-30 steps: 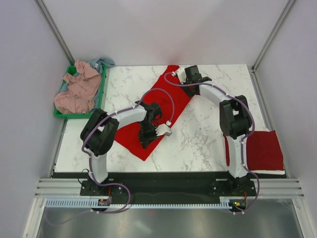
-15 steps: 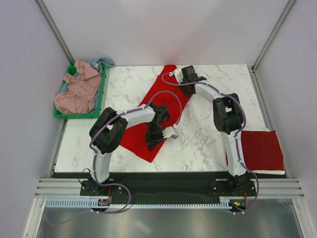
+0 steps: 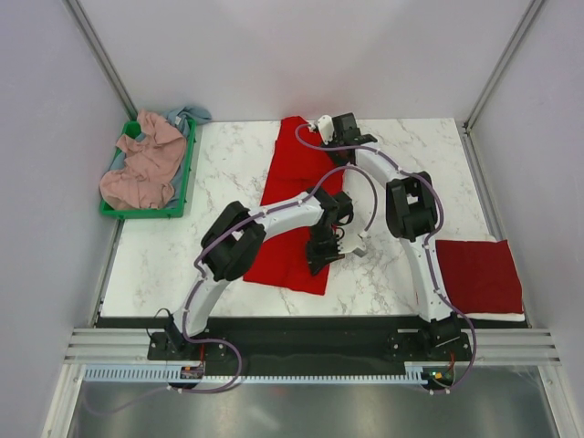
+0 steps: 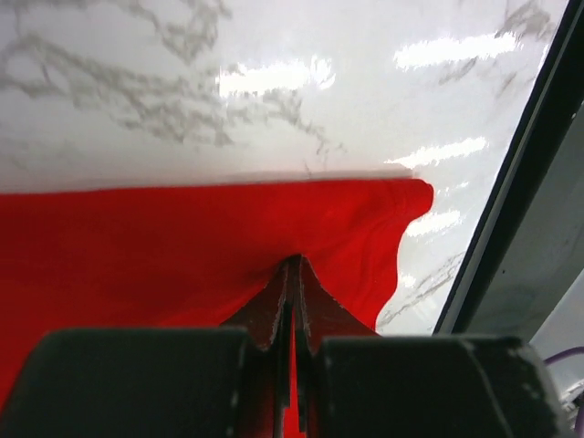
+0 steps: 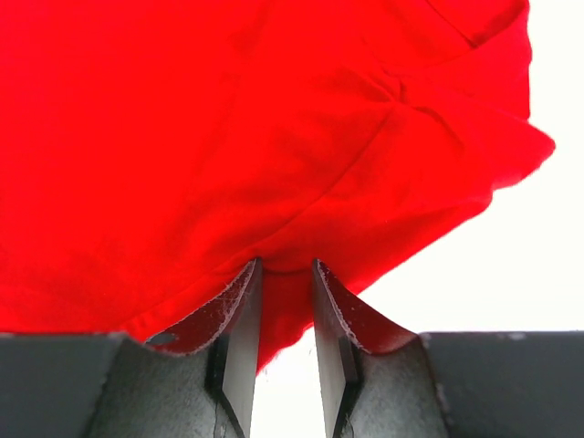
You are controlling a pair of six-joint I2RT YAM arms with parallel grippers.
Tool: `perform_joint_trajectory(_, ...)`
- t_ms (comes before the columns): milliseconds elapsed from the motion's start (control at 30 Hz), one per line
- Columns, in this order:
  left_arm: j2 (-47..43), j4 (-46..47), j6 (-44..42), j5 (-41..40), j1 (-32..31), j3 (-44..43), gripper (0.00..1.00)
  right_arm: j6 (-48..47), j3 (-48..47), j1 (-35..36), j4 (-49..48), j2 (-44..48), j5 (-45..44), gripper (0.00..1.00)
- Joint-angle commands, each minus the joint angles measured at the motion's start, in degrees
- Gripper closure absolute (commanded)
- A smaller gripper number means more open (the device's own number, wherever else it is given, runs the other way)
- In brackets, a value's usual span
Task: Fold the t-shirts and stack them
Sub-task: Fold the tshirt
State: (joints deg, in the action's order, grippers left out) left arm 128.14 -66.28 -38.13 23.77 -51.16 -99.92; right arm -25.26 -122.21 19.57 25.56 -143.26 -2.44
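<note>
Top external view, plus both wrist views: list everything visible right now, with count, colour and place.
bright red fabric t-shirt: one, red, spread along the table's middle.
folded dark red shirt: one, dark red, near right corner.
crumpled dusty pink shirt: one, pink, in the bin.
grey-blue shirt: one, grey-blue, at the bin's far end.
green plastic bin: one, green, far left.
white marble table: one, white, under everything.
left gripper: one, black, shut on the red t-shirt's near end.
right gripper: one, black, part open over its far end.

Bright, even overhead light — glare streaks on the marble table (image 4: 137, 55), red t-shirt (image 4: 137, 246) oversaturated, right-wrist background blown white.
</note>
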Motion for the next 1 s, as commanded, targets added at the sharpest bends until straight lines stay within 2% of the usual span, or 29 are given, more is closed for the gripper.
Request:
perform_joint_trajectory(0, 1.94, -1.04, 1.3, 2.68, -1.75, -4.49, 0.97, 0.65, -4.51, 0.29, 1.95, -3.42, 3.74, 0.63)
perform_joint_trajectory(333, 3.17, -3.06, 3.41, 4.44, -3.77, -11.17, 0.97, 2.84, -8.92, 1.08, 2.04, -6.07, 6.57, 0.63)
perform_joint_trajectory(533, -1.47, -5.43, 5.34, 4.01, -3.78, -14.77, 0.98, 3.55, -8.75, 1.26, 1.95, -3.44, 5.7, 0.63)
perform_joint_trajectory(633, -5.78, -7.11, 6.75, 0.25, -3.78, -14.78, 0.98, 4.77, -5.85, 0.73, 1.16, 2.79, 4.02, 0.6)
perform_joint_trajectory(700, -13.41, -5.27, 8.06, -3.71, -3.69, -13.03, 0.96, 8.0, -1.05, 0.29, -0.59, 10.6, 1.31, 0.58)
perform_joint_trajectory(733, -16.75, -3.7, 8.94, -9.99, -3.51, -10.15, 0.96, 9.33, 1.51, -0.49, -3.56, 13.68, 0.95, 0.57)
perform_joint_trajectory(767, -21.74, -2.2, 9.47, -12.67, -3.25, -8.82, 0.95, 10.65, 4.32, -0.76, -5.15, 19.98, 1.2, 0.57)
perform_joint_trajectory(800, -24.05, 0.08, 10.09, -15.74, -2.9, -7.67, 0.89, 12.67, 9.92, -0.94, -6.56, 23.0, 1.21, 0.56)
perform_joint_trajectory(833, -25.73, 1.32, 10.79, -20.82, -1.33, -6.35, 0.78, 13.47, 12.33, -0.94, -7.97, 25.55, 1.21, 0.55)
perform_joint_trajectory(900, -28.98, 2.38, 14.74, -21.75, 1.74, -6.69, 0.48, 17.41, 18.11, -0.94, -7.81, 32.06, 2.08, 0.54)
perform_joint_trajectory(967, -29.78, 2.47, 20.42, -18.25, 7.98, -8.88, 0.4, 20.76, 23.39, -1.12, -5.71, 37.14, 2.35, 0.53)
